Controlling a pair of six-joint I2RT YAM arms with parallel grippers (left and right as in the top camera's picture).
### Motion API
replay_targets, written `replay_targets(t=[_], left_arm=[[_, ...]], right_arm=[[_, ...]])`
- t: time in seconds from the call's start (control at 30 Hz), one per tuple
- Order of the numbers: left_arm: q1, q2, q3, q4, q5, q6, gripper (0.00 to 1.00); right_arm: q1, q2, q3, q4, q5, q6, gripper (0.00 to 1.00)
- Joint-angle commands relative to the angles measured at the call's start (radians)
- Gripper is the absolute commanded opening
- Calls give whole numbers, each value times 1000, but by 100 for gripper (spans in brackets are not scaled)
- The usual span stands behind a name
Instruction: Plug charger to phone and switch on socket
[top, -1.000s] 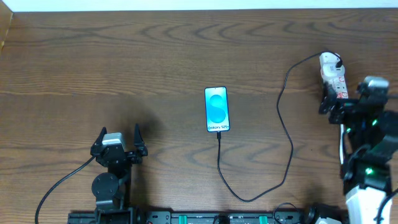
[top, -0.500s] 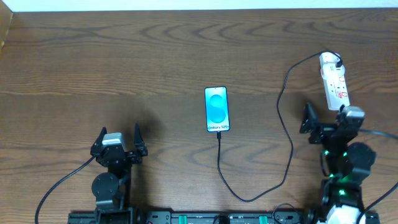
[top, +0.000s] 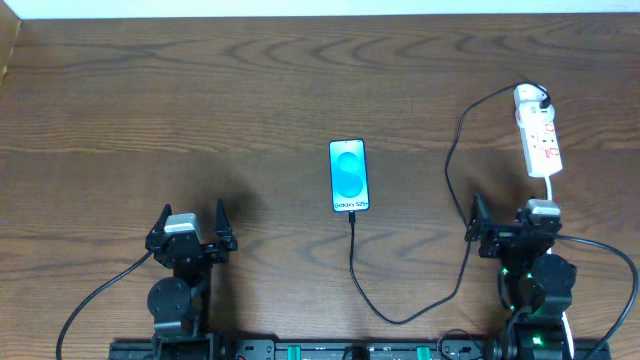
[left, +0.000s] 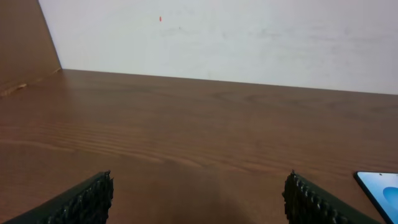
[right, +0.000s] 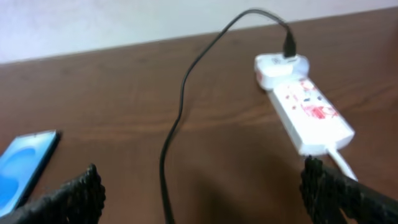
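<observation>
Phone (top: 348, 176) lies flat mid-table, screen up and lit blue. Its long axis runs near-to-far, with the "Galaxy S25" end and bottom edge toward the robot.

Charger (top: 352, 245) tip meets that bottom edge. It looks plugged in, but how far it is seated cannot be told. The cable drops straight toward the robot, loops right, then climbs past the right arm to the far end of the socket (top: 538, 130).

Socket sits far right with its long axis also roughly near-to-far, the near end skewed slightly right. A white adapter (right: 280, 65) sits at its far end with the black lead going into it. A white cord (right: 336, 160) exits the near end. Switch position is unreadable.

Left gripper (left: 199, 199) is at front left, jaws spread wide and empty, well apart from the phone. Right gripper (right: 202, 186) is at front right, jaws at full spread and empty. It sits near the socket's near end without touching it, and the cable runs between its fingers in the wrist view.

Table (top: 200, 100) is dark wood grain. Plain white wall (left: 217, 37) behind the far edge.
</observation>
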Motion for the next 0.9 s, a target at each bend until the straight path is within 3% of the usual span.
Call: replay_targets(t=[0.0, 0.37, 0.87], left_arm=[[5, -6, -17, -38, -17, 6, 87], [5, -6, -17, -38, -17, 6, 87], [5, -6, -17, -38, -17, 6, 87]], right_arm=[[43, -91, -1, -74, 20, -80, 99], [137, -343, -2, -156, 109, -101, 99], [143, -342, -2, -155, 108, -100, 99]])
